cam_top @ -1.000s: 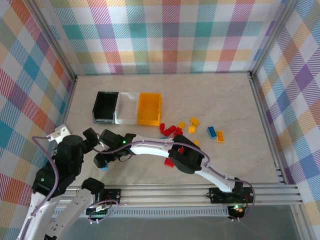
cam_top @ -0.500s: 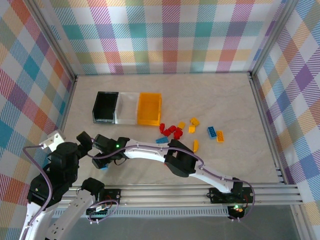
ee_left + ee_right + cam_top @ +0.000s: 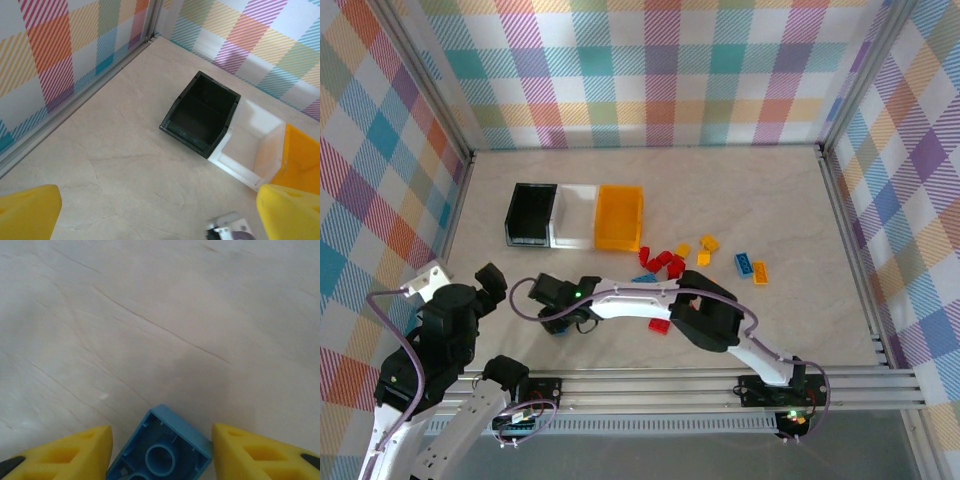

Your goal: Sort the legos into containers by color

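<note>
One blue brick (image 3: pixel 162 452) has moved right on the desk (image 3: pixel 760 190). A second ago it lay just below the right hand (image 3: pixel 557 322), close to the left arm. Now that spot is bare and the hand has shifted right, toward the middle. The left hand (image 3: pixel 490 280) has stayed on its own side. I judge the grasp is made, so the next step is carrying the brick up to the bins. Nothing shows which bin is meant for blue.

The top view gives the layout. The black bin (image 3: pixel 513 215), white bin (image 3: pixel 575 188) and orange bin (image 3: pixel 619 190) stand in a touching row. The other bricks (image 3: pixel 663 263) are scattered to the right of them, still unsorted.

The right wrist view adds the grasp. The right hand (image 3: pixel 161 429) is clenched on the brick, hollow side toward the camera, with a yellow finger (image 3: pixel 95 450) pressed to each side.

The left wrist view looks into the black bin (image 3: pixel 220 92) and white bin (image 3: pixel 260 117); both are empty. The left hand (image 3: pixel 157 200) is released, its fingers wide apart with nothing between.
</note>
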`<state>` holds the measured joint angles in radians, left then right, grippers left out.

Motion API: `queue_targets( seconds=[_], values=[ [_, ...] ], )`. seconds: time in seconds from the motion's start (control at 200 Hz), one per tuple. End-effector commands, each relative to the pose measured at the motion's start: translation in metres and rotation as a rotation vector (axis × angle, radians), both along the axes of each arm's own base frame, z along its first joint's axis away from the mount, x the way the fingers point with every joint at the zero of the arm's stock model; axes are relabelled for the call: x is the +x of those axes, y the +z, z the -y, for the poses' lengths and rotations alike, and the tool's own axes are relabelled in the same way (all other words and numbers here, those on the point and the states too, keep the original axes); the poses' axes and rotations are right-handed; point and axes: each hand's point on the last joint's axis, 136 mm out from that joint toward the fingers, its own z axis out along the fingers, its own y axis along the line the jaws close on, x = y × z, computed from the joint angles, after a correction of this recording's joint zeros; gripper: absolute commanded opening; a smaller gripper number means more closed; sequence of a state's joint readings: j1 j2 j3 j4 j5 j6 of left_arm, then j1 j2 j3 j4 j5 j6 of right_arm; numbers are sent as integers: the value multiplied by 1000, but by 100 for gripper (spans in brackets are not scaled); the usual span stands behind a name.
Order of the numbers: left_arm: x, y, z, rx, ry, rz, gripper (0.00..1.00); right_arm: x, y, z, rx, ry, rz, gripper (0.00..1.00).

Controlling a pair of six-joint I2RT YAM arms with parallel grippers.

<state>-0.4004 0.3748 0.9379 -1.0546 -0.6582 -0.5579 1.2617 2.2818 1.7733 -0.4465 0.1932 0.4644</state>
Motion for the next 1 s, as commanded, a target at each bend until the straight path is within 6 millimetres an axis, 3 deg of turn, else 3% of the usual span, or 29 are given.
queue_targets(
  seconds=[0.0,0.235,0.28,0.37,0.53,0.635,0.78,0.885,0.995],
  values=[
    [9,-8,9,-9,-28,-33,100,20,-1,41,-53,-93,23,48],
    [33,-34,38,-79,-111,-102,100,34,6,92,-66,-170,29,45],
    [37,-39,43,-92,-124,-112,100,35,5,99,-70,-175,24,49],
    [42,-46,48,-105,-135,-133,100,33,5,103,-73,-170,15,70],
    [42,-47,49,-106,-140,-137,100,25,-2,102,-78,-148,-17,74],
    [42,-48,50,-107,-146,-141,100,23,-8,105,-103,-158,-29,68],
    [43,-56,54,-109,-160,-165,100,21,-8,114,-114,-188,-34,37],
    [45,-62,57,-118,-170,-175,100,19,2,118,-99,-195,-27,37],
    [48,-64,60,-121,-178,-184,100,22,31,118,-50,-184,8,38]
  ],
)
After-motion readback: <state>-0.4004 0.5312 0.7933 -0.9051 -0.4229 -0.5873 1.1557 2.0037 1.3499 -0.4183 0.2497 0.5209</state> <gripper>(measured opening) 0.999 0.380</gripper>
